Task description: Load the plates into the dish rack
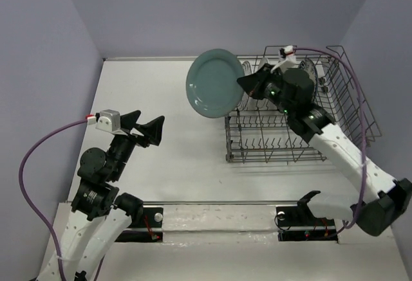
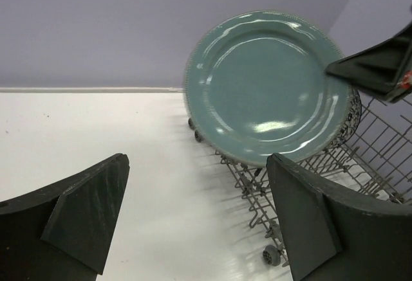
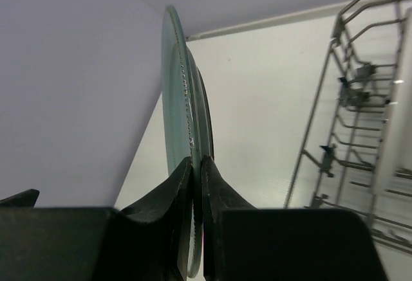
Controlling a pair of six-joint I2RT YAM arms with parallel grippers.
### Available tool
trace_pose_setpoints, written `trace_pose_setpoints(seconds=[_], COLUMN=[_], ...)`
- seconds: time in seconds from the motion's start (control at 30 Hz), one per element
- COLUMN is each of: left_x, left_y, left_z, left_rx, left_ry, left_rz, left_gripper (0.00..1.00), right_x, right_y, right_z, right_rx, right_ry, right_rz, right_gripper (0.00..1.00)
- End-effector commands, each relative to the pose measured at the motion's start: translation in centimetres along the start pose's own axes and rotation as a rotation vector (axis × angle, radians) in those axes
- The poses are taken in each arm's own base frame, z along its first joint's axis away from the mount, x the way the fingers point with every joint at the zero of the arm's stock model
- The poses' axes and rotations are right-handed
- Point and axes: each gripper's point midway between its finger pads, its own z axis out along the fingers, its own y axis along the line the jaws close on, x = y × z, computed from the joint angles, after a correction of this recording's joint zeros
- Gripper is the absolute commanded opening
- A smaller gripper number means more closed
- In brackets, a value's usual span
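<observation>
The plain teal plate [image 1: 212, 83] is held upright on edge in the air at the left end of the dish rack [image 1: 277, 146], its face towards the left arm. My right gripper [image 1: 245, 83] is shut on the plate's right rim; the right wrist view shows the fingers [image 3: 183, 184] pinching the thin rim [image 3: 177, 101]. The left wrist view shows the plate [image 2: 264, 88] above the rack's wires [image 2: 380, 146]. A black-white patterned plate's edge [image 2: 353, 110] peeks out behind it. My left gripper [image 1: 149, 125] is open and empty over the table at left. The other plates are mostly hidden.
The grey wire rack has high sides [image 3: 335, 101] and a small wheel [image 2: 273, 255] at its near corner. Purple walls close the table at the back and the sides. A purple cable [image 1: 351, 69] loops over the rack's right side.
</observation>
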Motion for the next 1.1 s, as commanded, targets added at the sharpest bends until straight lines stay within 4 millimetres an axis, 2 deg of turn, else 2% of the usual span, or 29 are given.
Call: trace_pose_setpoints(seconds=[0.0, 0.07, 0.2, 0.3, 0.37, 0.4, 0.43, 0.6, 0.73, 0.93, 1.07], left_x=[-1.0, -1.1, -1.0, -1.0, -0.9, -0.9, -0.9, -0.7, -0.5, -0.4, -0.3], left_y=[-0.4, -0.5, -0.6, -0.7, -0.7, -0.7, -0.7, -0.6, -0.6, -0.5, -0.5], left_z=[-0.3, -0.4, -0.5, -0.4, -0.4, -0.3, -0.3, -0.2, -0.1, 0.0, 0.0], left_rx=[0.015, 0.02, 0.021, 0.025, 0.026, 0.026, 0.026, 0.022, 0.021, 0.015, 0.019], left_ry=[-0.048, -0.051, -0.049, -0.046, -0.045, -0.043, -0.043, -0.036, -0.03, -0.027, -0.023], left_rz=[0.017, 0.016, 0.014, 0.012, 0.012, 0.012, 0.012, 0.012, 0.01, 0.014, 0.011], left_gripper=[0.99, 0.99, 0.99, 0.99, 0.99, 0.99, 0.99, 0.99, 0.99, 0.99, 0.99], right_x=[-8.7, -10.3, -11.7, -12.7, -12.7, -13.4, -13.0, -12.5, -13.0, -12.1, -12.3], right_y=[3.7, 2.8, 1.7, 1.6, 1.2, 1.3, 0.8, -0.8, -1.8, -4.0, -4.3], right_z=[-7.8, -10.4, -14.7, -16.8, -18.0, -18.8, -19.2, -19.7, -19.9, -18.5, -17.6], right_rx=[-0.025, 0.071, 0.197, 0.245, 0.282, 0.299, 0.326, 0.406, 0.475, 0.551, 0.561], right_ry=[-0.166, -0.185, -0.186, -0.204, -0.181, -0.198, -0.17, -0.12, -0.114, -0.065, -0.07], right_rz=[-0.169, -0.217, -0.269, -0.296, -0.317, -0.323, -0.333, -0.378, -0.421, -0.468, -0.485], right_gripper=[0.07, 0.07, 0.07, 0.07, 0.07, 0.07, 0.07, 0.07, 0.07, 0.07, 0.07])
